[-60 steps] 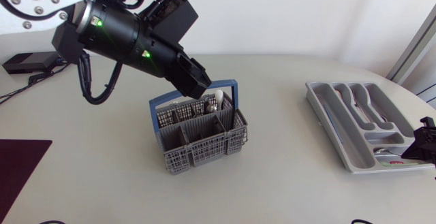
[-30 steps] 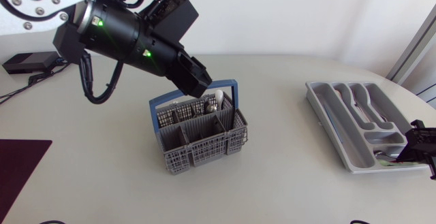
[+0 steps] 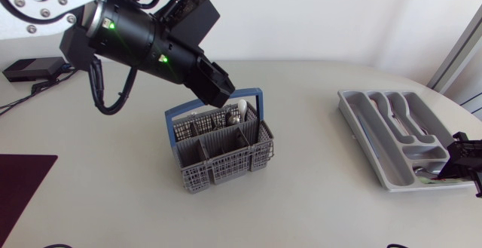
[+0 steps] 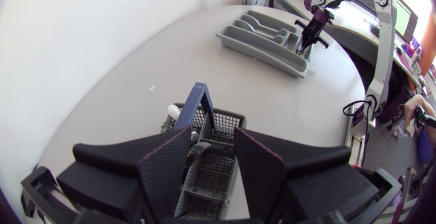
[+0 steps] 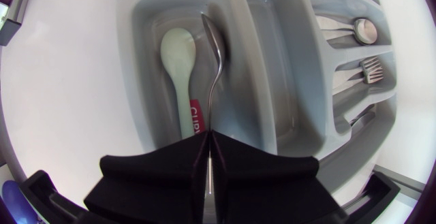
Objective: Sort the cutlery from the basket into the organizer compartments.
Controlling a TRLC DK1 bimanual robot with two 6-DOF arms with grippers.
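Note:
The grey cutlery basket point(image 3: 226, 165) with a blue handle point(image 3: 252, 93) stands mid-table and holds a white-tipped utensil point(image 3: 235, 112). My left gripper point(image 3: 218, 91) hovers above the middle of its back edge. In the left wrist view its fingers point(image 4: 163, 176) stand apart over the basket point(image 4: 218, 125) with nothing between them. The grey organizer point(image 3: 361, 127) lies at the right. My right gripper point(image 5: 208, 139) is shut on the handle of a metal spoon point(image 5: 216, 54). The spoon's bowl reaches into an end compartment beside a pale spoon point(image 5: 178, 67).
Other organizer compartments hold a spoon point(image 5: 361, 28) and a fork point(image 5: 368, 66). A black box point(image 3: 30, 68) with cables sits at the far left, and a dark mat point(image 3: 22, 180) lies at the near left edge. My right gripper point(image 3: 459, 161) is close to the table's right edge.
My right gripper has shifted slightly leftward at the organizer's near end, dropped a little and is still moving. The left arm has stayed still above the basket.

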